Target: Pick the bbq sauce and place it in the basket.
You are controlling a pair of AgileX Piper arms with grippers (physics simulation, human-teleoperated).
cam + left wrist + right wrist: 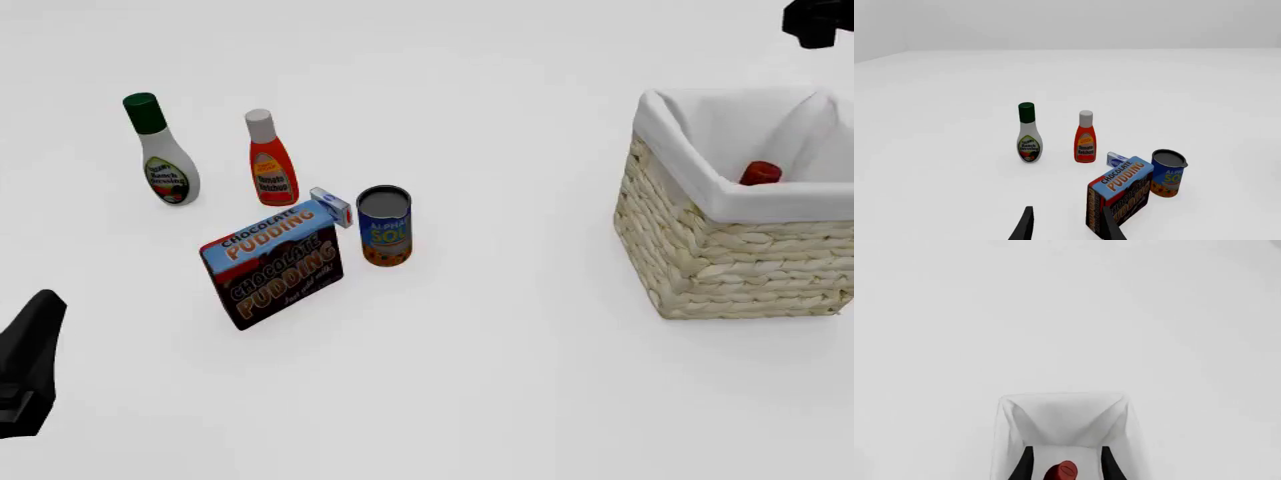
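Right tool [1065, 466] spread wide above the basket [694, 255], fingers apart from the bbq sauce [761, 173], whose red cap shows low inside the white lining at right of the front view. Little left to spoil: a careless retreat could catch the cloth and tug the basket. Left tool [1066, 227] also spread, idle at lower left; a stray sweep could topple the chocolate pudding box [274, 263] or soup can [384, 226].
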